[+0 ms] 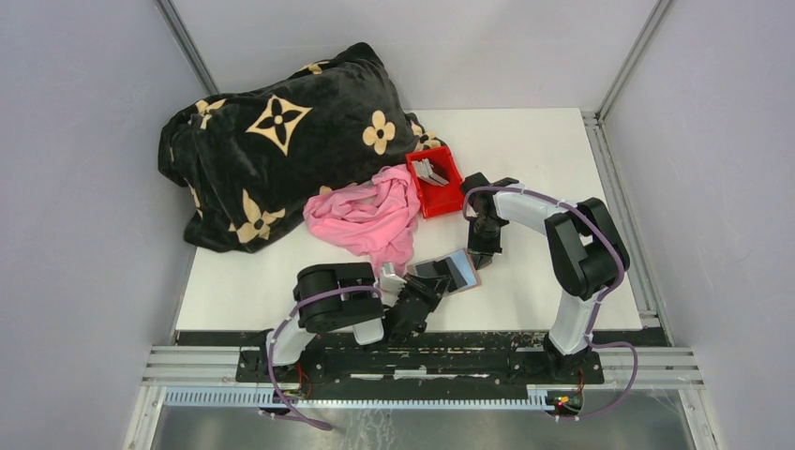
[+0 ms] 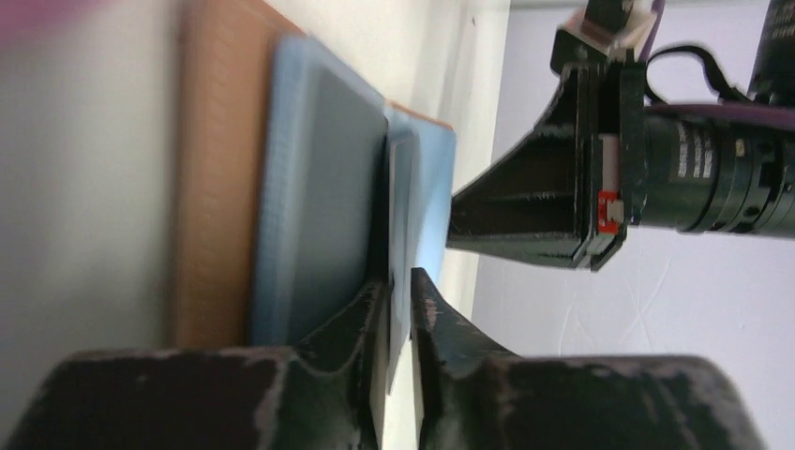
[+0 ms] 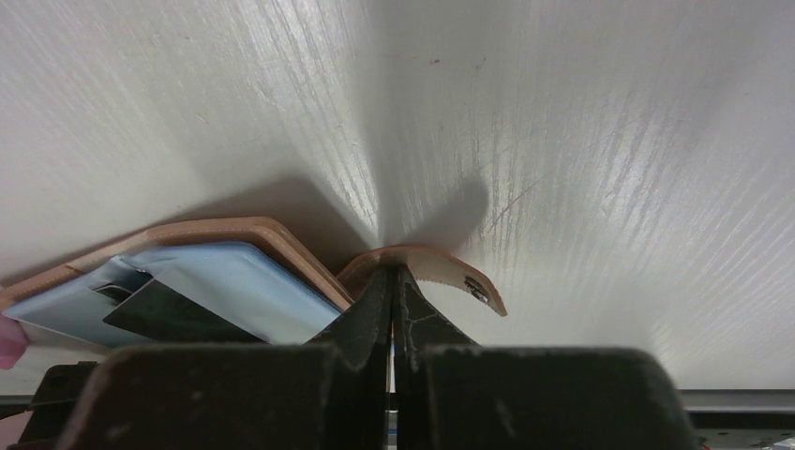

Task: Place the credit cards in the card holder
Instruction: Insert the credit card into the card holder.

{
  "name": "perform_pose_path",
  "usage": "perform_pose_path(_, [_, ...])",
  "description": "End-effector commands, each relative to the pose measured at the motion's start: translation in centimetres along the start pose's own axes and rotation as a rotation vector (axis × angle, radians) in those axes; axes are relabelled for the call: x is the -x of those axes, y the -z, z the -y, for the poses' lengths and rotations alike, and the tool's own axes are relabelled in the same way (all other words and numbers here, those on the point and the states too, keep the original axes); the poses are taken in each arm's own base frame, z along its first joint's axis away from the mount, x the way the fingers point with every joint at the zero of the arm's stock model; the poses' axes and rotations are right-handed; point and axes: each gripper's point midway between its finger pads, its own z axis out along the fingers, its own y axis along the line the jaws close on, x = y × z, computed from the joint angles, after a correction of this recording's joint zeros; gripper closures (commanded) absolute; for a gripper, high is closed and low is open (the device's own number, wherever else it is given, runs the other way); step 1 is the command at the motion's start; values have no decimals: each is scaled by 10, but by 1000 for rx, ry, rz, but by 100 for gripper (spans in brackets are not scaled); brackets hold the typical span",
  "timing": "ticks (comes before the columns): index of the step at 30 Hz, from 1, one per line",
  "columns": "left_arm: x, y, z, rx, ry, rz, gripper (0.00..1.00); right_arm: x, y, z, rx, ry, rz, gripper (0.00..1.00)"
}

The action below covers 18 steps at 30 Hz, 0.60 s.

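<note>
R claw [image 3: 392,274] pinched shut on card holder's [image 3: 225,229] snap tab [image 3: 441,265], near-centre of surface [image 3: 562,141]. L claw [image 2: 401,281] barely parted round a card [image 2: 401,206] edge.

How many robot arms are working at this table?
2. The left arm reaches the card holder from the near edge; the right arm curls in from the right, pinching its snap tab.

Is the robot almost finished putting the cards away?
Not yet. One dark card sits inside the card holder. The right tool pinches its tab, and a second card lies between the fingers of the left tool. More cards wait in the red bin.
</note>
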Motion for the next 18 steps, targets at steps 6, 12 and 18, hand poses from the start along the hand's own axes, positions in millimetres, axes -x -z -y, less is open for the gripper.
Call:
perform_pose_path(6, [-19,6,-57,218,-241,-146,63,-21,-47,-1,-29,14,-62,99])
perform_pose_path(12, [-6,17,-62,328,-337,-131,51,-20,-47,-4,-14,9,-61,99])
perform_pose_path(18, [5,29,-72,473,-434,-120,44,-19,-46,-6,-6,12,-60,99])
